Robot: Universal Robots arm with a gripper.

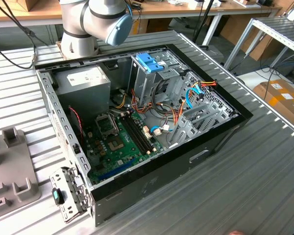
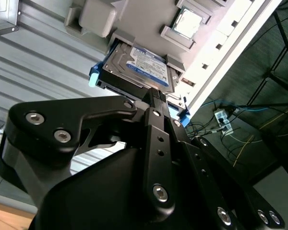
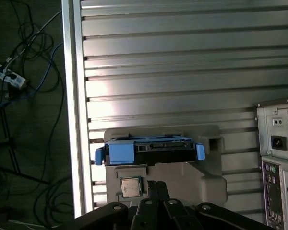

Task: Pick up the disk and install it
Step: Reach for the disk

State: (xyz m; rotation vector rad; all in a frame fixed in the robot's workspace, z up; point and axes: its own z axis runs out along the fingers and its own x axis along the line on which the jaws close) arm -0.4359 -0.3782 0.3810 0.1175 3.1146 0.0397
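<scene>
Sitting slotted in the gray holder (image 3: 209,165), the disk (image 3: 153,146) lies near the gripper (image 3: 156,185) — fingers (image 3: 151,189) clenched together, holding nothing.

Disk (image 2: 139,67) dark, rails bright blue — motherboard (image 1: 120,142) green.

The arm's grey shoulder joint (image 1: 85,17) stood upright in the exterior view, its blue end cap (image 1: 118,27) facing the exterior view's right. In both wrist views, the black gripper (image 2: 155,94) (image 3: 156,185) had its 2 fingers closed together, linkages folded inward.
</scene>
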